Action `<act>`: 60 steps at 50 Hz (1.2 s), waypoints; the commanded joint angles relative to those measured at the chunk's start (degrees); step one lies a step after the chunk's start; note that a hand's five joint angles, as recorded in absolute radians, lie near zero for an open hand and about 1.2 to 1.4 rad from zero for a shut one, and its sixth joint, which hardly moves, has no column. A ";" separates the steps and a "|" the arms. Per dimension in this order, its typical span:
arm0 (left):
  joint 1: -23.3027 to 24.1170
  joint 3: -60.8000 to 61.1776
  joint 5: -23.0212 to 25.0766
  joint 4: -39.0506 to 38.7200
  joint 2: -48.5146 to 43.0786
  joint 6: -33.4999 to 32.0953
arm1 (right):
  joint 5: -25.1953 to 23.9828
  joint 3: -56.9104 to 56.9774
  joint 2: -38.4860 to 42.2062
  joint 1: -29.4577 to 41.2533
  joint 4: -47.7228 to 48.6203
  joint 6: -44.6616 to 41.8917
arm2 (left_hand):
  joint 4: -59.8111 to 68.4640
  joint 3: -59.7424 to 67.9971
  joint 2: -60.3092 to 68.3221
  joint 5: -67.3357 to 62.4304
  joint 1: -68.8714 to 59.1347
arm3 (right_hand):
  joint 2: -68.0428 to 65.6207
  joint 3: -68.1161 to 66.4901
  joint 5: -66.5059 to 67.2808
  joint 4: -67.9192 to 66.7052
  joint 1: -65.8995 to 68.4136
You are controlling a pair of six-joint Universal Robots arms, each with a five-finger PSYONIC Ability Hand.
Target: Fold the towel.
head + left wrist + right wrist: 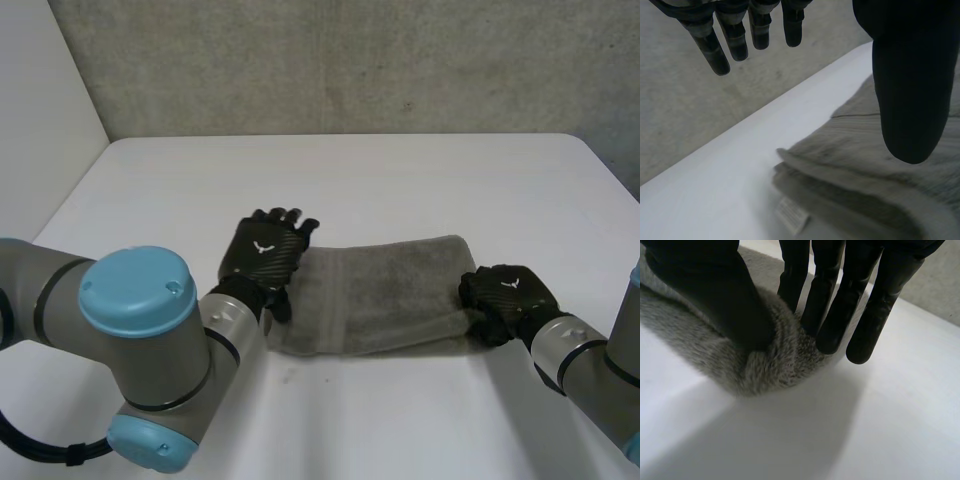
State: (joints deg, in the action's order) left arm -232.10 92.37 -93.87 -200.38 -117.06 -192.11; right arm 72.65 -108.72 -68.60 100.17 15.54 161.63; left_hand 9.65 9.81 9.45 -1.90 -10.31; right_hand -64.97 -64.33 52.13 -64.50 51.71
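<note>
A grey towel (380,295) lies folded into a long strip across the middle of the white table (350,170). My left hand (262,252) hovers over the strip's left end, open, with its fingers (720,52) straight out past the edge and its thumb (910,90) above the cloth (875,170). A white label (792,216) shows at the folded corner under it. My right hand (505,297) is at the strip's right end. There the towel's end (765,360) is bunched between its thumb (715,295) and its fingers (832,315).
A grey wall (350,60) runs behind the table's far edge, and a pale wall (40,110) stands at the left. Bare tabletop lies in front of and beyond the towel.
</note>
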 commanded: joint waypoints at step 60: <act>0.25 -1.23 -0.35 7.02 -3.17 16.32 | 1.09 24.52 12.61 19.18 -10.53 14.61 | 0.57 0.41 0.76 1.69 0.10 | 54.97 54.33 -52.13 54.50 -41.71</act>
State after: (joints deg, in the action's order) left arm -231.59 92.04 -94.07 -194.74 -115.05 -176.09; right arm 73.11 -85.30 -60.01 119.11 5.70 181.48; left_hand 9.65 9.81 9.45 -1.90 -10.31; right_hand -12.96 -12.39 3.32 -13.59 12.27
